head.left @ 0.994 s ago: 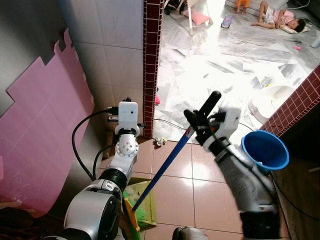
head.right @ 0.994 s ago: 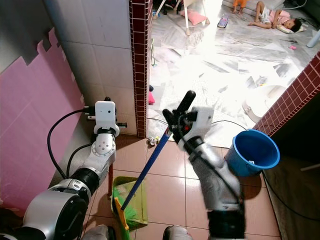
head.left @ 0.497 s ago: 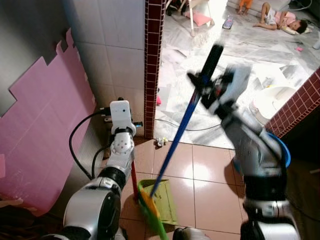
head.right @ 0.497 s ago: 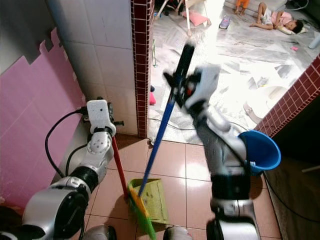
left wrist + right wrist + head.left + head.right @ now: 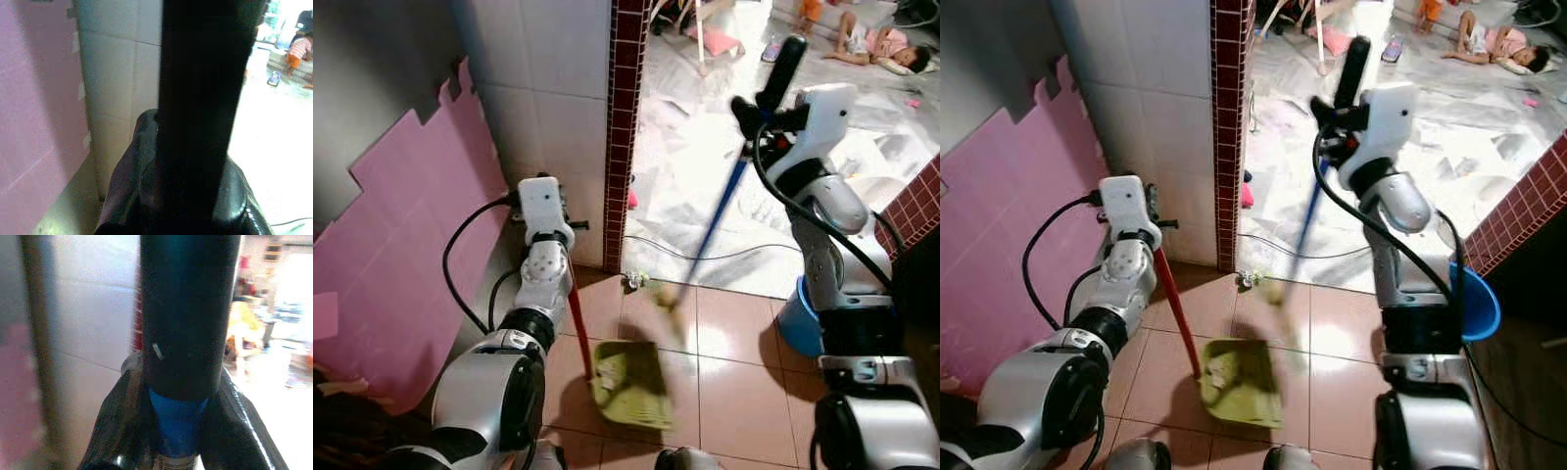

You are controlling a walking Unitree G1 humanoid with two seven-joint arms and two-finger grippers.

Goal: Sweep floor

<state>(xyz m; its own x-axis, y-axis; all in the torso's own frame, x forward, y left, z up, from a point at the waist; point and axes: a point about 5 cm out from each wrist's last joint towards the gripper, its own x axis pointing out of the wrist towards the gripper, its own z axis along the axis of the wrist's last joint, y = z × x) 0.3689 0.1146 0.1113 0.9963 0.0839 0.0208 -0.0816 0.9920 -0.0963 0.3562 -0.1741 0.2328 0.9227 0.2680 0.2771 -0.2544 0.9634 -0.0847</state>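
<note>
On the tan tiled floor before me, beside a dark red brick-tiled pillar and a jagged-edged pink foam panel against the wall, a flat green plastic dustpan lies with a long red handle rising to my left arm. My left gripper is clamped around the black top of that handle, as the left wrist view shows. My right gripper, raised high, is closed around the black grip of a broom with a blue metal pole. The pole slants down to a motion-blurred pale head, just beyond the dustpan's far edge; I cannot make out its bristles. A round blue plastic bucket is mostly hidden behind my right arm. Beyond the doorway, on a bright marble floor, a person lies.
</note>
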